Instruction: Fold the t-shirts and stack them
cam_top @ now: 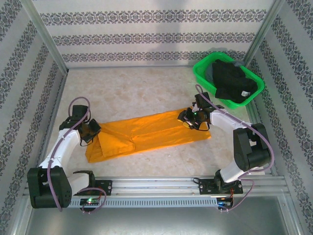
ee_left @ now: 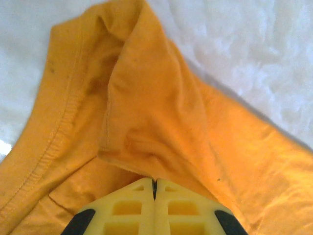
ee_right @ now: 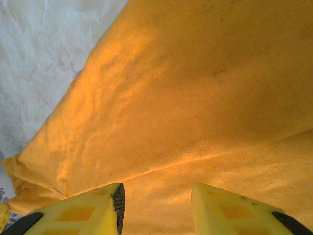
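The bright orange t-shirt (cam_top: 146,132) lies folded into a long strip across the table. At the strip's left end my left gripper (cam_top: 93,131) is shut on a raised fold of the orange t-shirt (ee_left: 161,107), and the cloth comes out right at the closed tips of the left gripper (ee_left: 154,185). My right gripper (cam_top: 190,119) hovers over the strip's right end. In the right wrist view the right gripper (ee_right: 156,196) is open above the flat orange t-shirt (ee_right: 195,88), with nothing between its fingers. A black t-shirt (cam_top: 232,81) lies crumpled in the basket.
The green plastic basket (cam_top: 203,73) stands at the back right near the wall. Pale marbled tabletop (cam_top: 127,88) stretches behind the orange strip. Patterned walls close in the left, right and back sides. A metal rail (cam_top: 156,183) runs along the near edge.
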Available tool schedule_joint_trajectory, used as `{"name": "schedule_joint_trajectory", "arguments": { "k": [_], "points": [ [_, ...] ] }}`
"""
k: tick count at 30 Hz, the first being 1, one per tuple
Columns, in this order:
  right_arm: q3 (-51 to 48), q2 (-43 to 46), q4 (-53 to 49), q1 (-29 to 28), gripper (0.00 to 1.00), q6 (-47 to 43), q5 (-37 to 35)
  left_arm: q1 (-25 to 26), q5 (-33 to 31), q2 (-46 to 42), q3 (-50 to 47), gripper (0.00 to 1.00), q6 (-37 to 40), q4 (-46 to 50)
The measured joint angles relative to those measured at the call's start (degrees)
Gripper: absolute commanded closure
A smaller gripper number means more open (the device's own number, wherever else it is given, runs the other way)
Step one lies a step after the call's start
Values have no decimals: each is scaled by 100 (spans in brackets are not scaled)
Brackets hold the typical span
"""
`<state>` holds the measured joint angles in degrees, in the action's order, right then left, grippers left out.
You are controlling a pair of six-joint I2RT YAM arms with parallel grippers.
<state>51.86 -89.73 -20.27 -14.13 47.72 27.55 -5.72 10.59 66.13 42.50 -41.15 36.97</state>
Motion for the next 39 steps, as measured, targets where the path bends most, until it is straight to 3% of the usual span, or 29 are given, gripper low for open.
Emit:
{"name": "schedule_joint_trajectory", "arguments": {
  "k": [10,12,14,16,21,25,30,35,39],
  "points": [
    [15,2,-28,2,58,-11,0,-409,-94,861,146,98,151,-94],
    [15,15,-33,2,60,-9,-4,-444,-164,1019,146,84,219,-160],
    [-35,129,-55,0,61,11,-59,-452,-321,1056,160,64,330,-170],
    [-181,330,-79,-2,65,81,-166,-396,-645,1021,289,59,426,-66],
    [-656,835,-284,-94,72,551,-570,177,-1342,404,614,62,474,177],
    [-789,870,-404,-352,74,999,-833,599,-1360,173,636,72,319,236],
    [-887,745,-455,-645,75,1698,-1064,1102,-837,1010,616,78,24,-94],
    [-859,120,-470,-664,75,1969,-1207,1117,-584,1904,560,80,-227,-498],
    [-205,-507,-472,-667,75,1961,-1178,984,-409,2262,376,81,-450,-793]
  ]
}}
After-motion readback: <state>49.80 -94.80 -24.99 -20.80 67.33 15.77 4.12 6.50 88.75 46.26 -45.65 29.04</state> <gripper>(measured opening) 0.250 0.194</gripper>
